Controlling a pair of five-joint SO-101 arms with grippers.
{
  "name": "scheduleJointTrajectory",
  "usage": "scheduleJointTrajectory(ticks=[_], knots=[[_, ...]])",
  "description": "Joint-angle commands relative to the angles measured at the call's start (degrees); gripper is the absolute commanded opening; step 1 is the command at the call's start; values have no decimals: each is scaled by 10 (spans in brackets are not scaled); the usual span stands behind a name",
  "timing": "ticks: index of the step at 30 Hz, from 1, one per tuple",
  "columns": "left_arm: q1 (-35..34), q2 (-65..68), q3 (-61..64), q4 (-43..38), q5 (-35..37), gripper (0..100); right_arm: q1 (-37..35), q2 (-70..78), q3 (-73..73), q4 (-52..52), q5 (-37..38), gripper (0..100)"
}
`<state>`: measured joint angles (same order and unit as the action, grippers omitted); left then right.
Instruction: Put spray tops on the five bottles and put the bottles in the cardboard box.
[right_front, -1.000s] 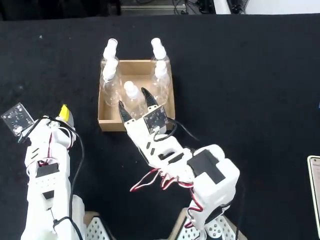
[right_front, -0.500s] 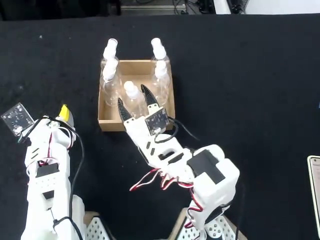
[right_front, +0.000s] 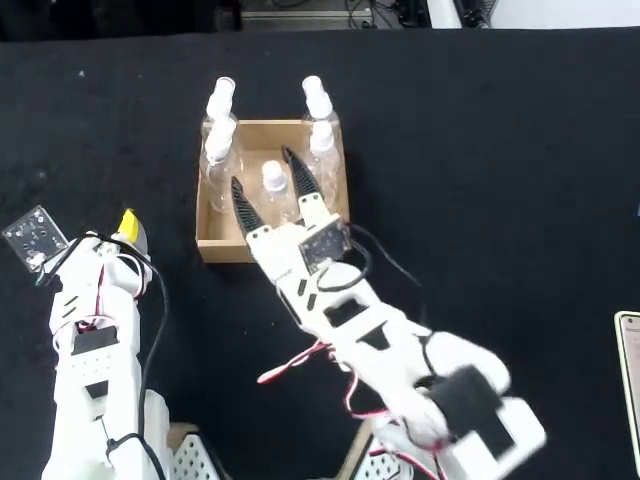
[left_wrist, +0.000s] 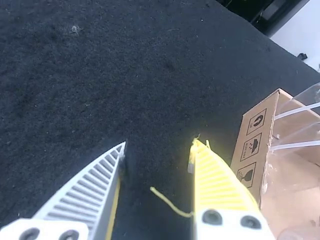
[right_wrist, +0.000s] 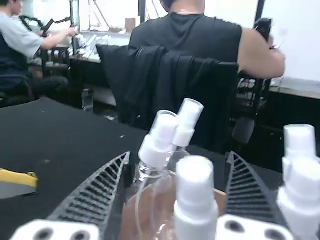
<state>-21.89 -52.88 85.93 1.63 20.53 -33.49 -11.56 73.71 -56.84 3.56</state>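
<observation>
A cardboard box (right_front: 215, 245) holds several clear bottles with white spray tops. Two stand at the back (right_front: 220, 97) (right_front: 316, 97) and two in front of them (right_front: 218, 140) (right_front: 322, 138). The middle bottle (right_front: 273, 178) stands nearest me. My right gripper (right_front: 262, 168) is open, with its black fingers inside the box on either side of that bottle's top (right_wrist: 195, 190) and a gap on each side. My left gripper (left_wrist: 159, 145) is open over the black table beside the box corner (left_wrist: 255, 145), with nothing between its fingers.
The black table cloth (right_front: 480, 150) spreads wide to the right of the box. A white object (right_front: 630, 370) lies at the table's right edge. Behind the table are chairs and people who touch nothing here.
My right arm has risen, carrying its fingers up along the middle bottle. That bottle's top has shifted slightly right. The left arm has not moved.
</observation>
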Motion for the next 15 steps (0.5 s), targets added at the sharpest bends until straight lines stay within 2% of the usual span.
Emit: scheduleJointTrajectory(ticks=[1, 8, 12, 15], knots=[[-7, -16, -6, -11, 1, 181, -11, -101, -63, 90, 4, 247], [-7, -16, -6, -11, 1, 181, 14, -265, -160, 346, 4, 244], [-8, -16, -4, -8, 1, 180, 63, -367, -177, 497, 3, 242], [-9, -17, 2, -7, -11, 135, 115, -442, -172, 638, 3, 147]])
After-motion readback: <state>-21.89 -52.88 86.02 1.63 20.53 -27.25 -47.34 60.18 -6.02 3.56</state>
